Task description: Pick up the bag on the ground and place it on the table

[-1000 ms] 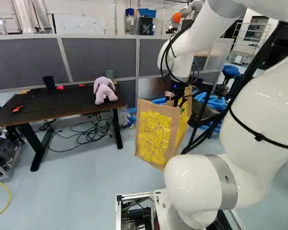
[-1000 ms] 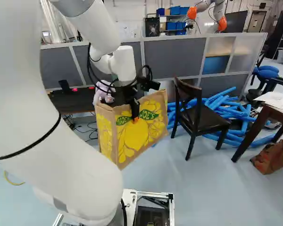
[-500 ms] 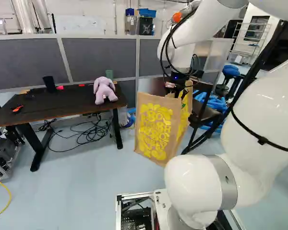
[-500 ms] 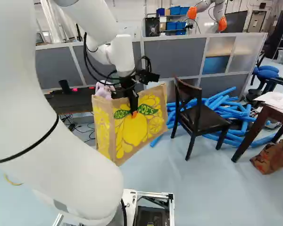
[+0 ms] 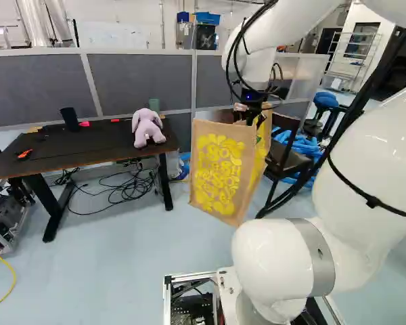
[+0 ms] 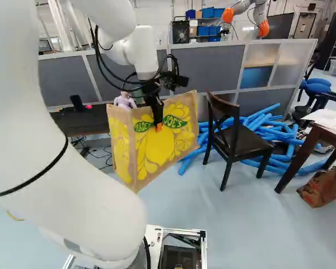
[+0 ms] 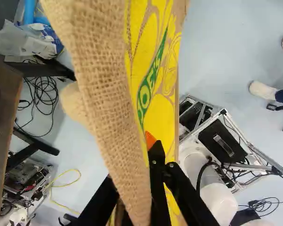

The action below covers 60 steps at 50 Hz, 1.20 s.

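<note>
- Bag (image 6: pixel 171 148) hangs from the claw (image 6: pixel 158 128), gripped near its top edge; body of the bag drops below the claw, tilted, lower edge off the floor.
- Claw is closed on the bag; in the wrist view the orange pad (image 7: pixel 150 140) presses the printed face, just beside the tan wall.
- Bag is not on the bench (image 5: pixel 88 154); in the left base view it hangs to the right of the bench's near end, apart from it.
- Wrist view: bag runs ahead from the claw, printed face on one side, rough tan wall on the other; bench shows past the tan side.
- Hidden: other finger's pad, behind the bag wall; fingertips in the left base view, behind the bag's top; inside of the bag, can't tell if it holds anything.
- Cut off: bag, in the wrist view; much of the arm (image 6: pixel 73 185), in both base views; bench partly covered by arm and bag in the right base view.
- Purple toy (image 5: pixel 147 128) sits on the bench by its near end; lower part blocked by the bag in the right base view; black cup (image 5: pixel 70 119) upright on the bench.
- Chair (image 6: pixel 243 137) near the bag, blue tubes (image 6: pixel 277 160) behind it; chair partly hidden by bag and cables in the left base view.
</note>
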### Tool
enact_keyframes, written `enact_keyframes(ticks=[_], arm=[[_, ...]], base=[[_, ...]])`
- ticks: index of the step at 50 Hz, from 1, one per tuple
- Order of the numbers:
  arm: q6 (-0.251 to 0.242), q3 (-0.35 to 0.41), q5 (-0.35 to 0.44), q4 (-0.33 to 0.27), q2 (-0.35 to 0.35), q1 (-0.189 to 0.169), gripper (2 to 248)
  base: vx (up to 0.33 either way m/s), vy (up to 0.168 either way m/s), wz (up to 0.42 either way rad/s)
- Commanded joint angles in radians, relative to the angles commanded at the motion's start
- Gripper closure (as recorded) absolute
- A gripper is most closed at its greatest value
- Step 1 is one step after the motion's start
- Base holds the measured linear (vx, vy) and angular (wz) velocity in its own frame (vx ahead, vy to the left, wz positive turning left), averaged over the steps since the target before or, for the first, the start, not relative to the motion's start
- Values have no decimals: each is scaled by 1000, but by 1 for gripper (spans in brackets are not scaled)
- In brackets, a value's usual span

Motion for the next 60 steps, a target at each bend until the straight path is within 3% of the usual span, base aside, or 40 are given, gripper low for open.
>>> enact_keyframes(ticks=[22,60], arm=[[0,-68,-91,0,10,6,229],[0,-73,-97,0,14,7,229]], base=[[0,0,0],[-4,12,59]])
